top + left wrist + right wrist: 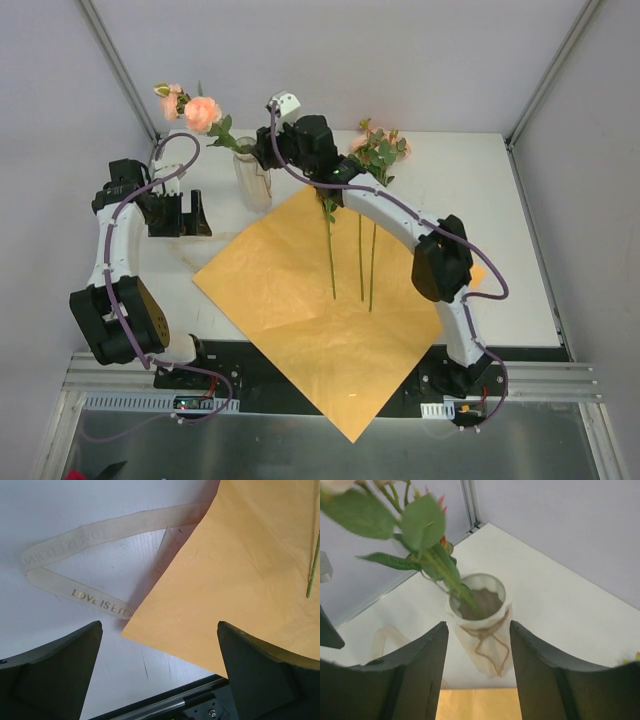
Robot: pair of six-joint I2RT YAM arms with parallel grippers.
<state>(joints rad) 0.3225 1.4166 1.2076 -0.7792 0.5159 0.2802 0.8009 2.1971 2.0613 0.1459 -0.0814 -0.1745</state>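
A glass vase [252, 178] tied with twine holds a pink rose [202, 112] at the back left of the table. My right gripper [265, 150] hovers just to the right of it; in the right wrist view the vase [482, 625] stands between and beyond the open fingers [479, 630], untouched, with the rose's leaves [422, 525] overhead. An orange paper sheet [320, 310] lies in the middle with three green stems [360, 260] on it. My left gripper [182, 220] hangs open over the table left of the sheet, near a translucent printed ribbon [100, 535]; it [160, 630] holds nothing.
The blooms and foliage [378, 150] of the laid stems rest past the sheet's far corner. The sheet's near corner overhangs the table's black front rail [175, 700]. Grey walls and metal frame posts enclose the table on three sides.
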